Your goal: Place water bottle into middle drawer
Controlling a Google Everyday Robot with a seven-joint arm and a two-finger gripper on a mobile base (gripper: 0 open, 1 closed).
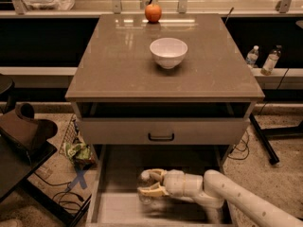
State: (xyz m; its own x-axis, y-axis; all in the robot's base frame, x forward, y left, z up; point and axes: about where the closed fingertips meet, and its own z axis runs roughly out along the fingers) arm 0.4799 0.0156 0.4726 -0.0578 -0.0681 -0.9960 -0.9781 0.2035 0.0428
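The middle drawer (pixel 116 208) is pulled out at the bottom of the cabinet, showing its pale floor and thin side walls. My gripper (pixel 147 183) reaches in from the lower right and sits low over the left-centre of the drawer. It is shut on the water bottle (pixel 144 198), which shows as a clear, blurred body below the fingers with a whitish cap above them. I cannot tell whether the bottle touches the drawer floor.
A white bowl (pixel 168 52) and an orange fruit (pixel 153 13) stand on the cabinet top (pixel 118 65). The drawer front with a black handle (pixel 161 137) is above my arm. Two small clear bottles (pixel 252 56) stand at the right. A dark chair (pixel 26 131) and a green bag (pixel 78 151) are on the left.
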